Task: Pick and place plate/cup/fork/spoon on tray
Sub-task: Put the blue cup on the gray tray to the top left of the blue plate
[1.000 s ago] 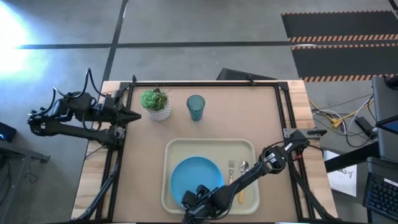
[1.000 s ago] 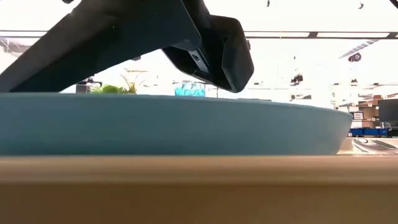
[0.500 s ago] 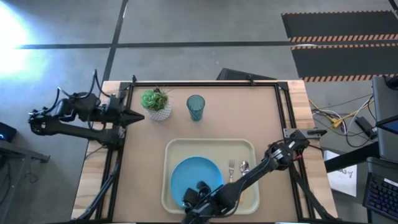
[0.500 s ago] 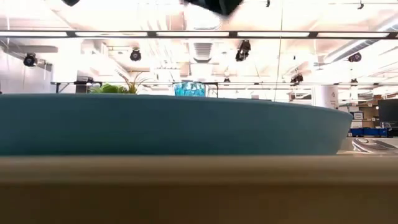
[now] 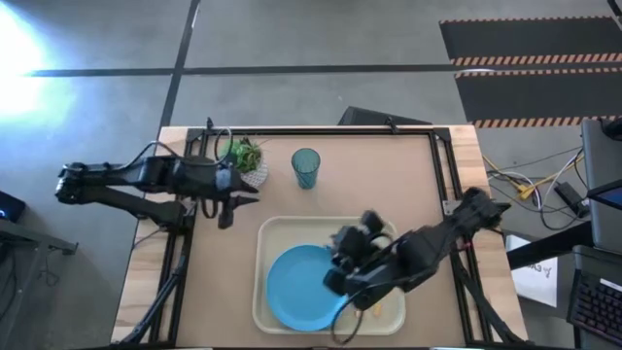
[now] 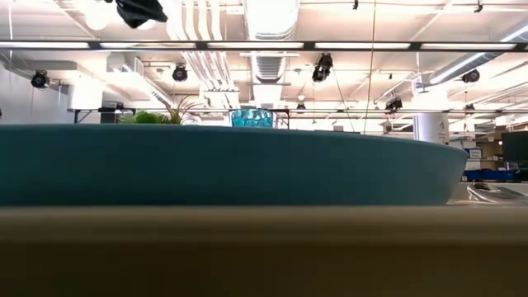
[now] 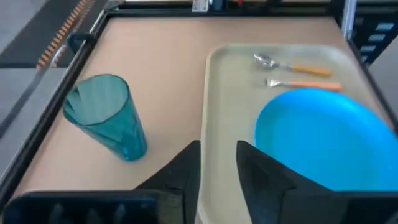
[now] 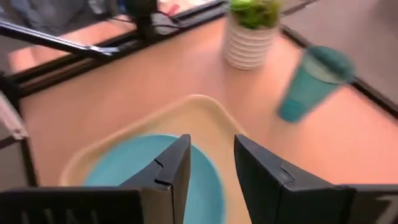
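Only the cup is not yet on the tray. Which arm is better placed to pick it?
Probably left: the left gripper is open beside the cup, while the right gripper hovers above the tray.

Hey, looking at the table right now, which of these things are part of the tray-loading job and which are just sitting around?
Part of the job:
tray
plate, on the tray
fork, on the tray
spoon, on the tray
cup, on the table beyond the tray

Just sitting around:
potted plant, beside the cup
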Motion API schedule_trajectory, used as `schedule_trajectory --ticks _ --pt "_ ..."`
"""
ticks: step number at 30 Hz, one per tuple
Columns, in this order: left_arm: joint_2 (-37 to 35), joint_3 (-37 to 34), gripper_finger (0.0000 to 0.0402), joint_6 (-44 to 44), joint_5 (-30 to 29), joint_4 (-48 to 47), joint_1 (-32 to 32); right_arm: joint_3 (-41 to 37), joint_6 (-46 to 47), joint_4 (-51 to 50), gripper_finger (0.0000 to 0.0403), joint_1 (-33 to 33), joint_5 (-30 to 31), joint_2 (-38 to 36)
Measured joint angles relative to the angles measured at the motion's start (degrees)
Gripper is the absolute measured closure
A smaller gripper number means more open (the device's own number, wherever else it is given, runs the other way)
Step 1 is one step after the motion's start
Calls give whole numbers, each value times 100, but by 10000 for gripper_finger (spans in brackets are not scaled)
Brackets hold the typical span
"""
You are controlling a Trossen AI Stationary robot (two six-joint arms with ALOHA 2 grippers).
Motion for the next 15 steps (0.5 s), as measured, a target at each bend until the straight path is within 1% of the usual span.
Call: schedule_trajectory --ticks 3,5,6,10,12,15 --pt "128 179 302 223 -66 128 2 -46 739 -927 291 4 17 -183" --pt "220 214 300 410 -190 36 2 -69 1232 -1541 293 4 21 -197" --pt "263 226 299 497 -343 41 5 -107 1372 -1573 295 -2 9 -197" --pt "404 250 299 645 -951 68 112 -214 1150 -1292 295 -84 143 -225" --pt "514 250 299 845 -998 59 196 -190 1103 -1270 293 -148 256 -229" --pt "777 250 299 1061 -994 48 272 -120 824 -880 290 -249 356 -232"
